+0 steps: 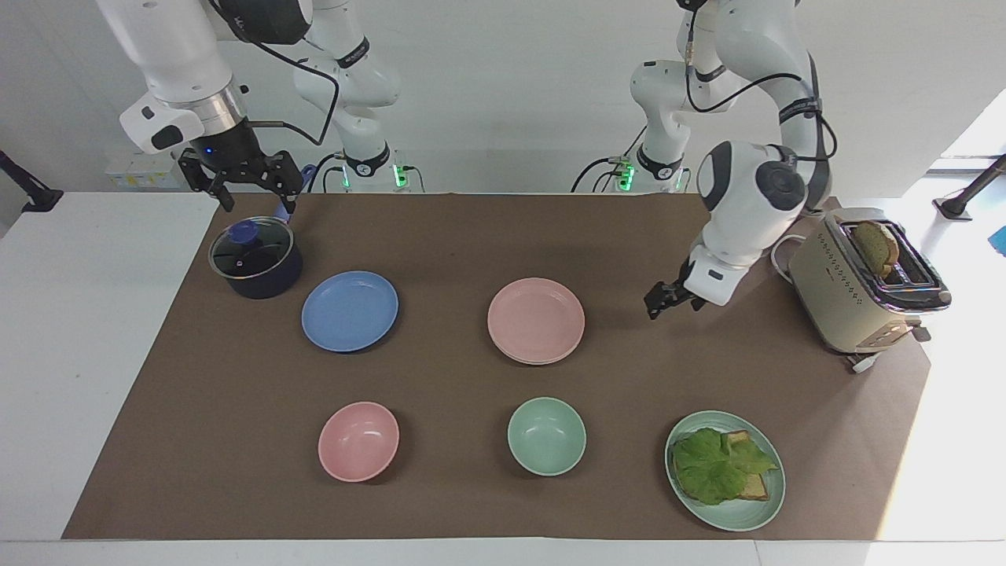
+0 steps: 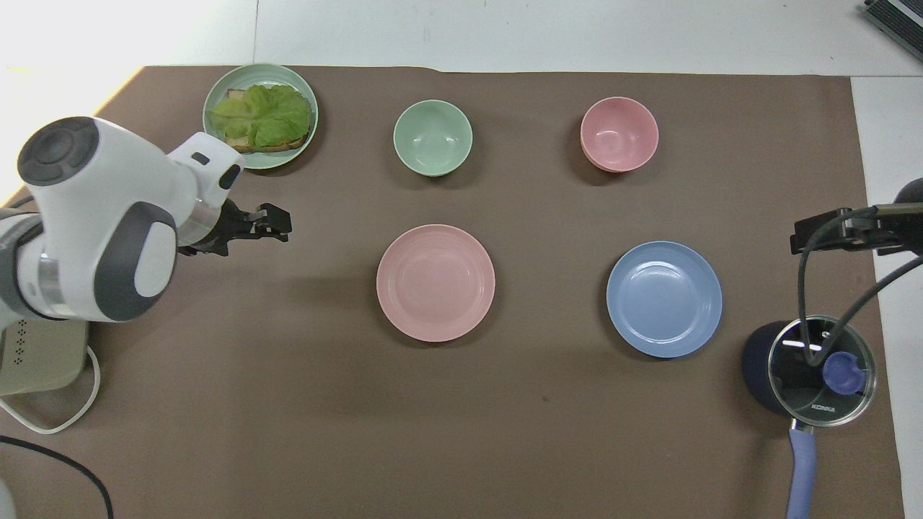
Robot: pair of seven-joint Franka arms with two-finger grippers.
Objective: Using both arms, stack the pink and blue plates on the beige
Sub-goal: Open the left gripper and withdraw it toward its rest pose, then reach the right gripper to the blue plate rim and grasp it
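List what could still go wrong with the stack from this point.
1. The blue plate lies beside the lidded pot, which is under the raised right tool; a low approach could knock the pot.
2. The pink plate covers the beige plate almost fully; an off-centre blue plate might slide off.
3. The empty left tool hangs between the stack and the toaster; a wide swing could clip it.
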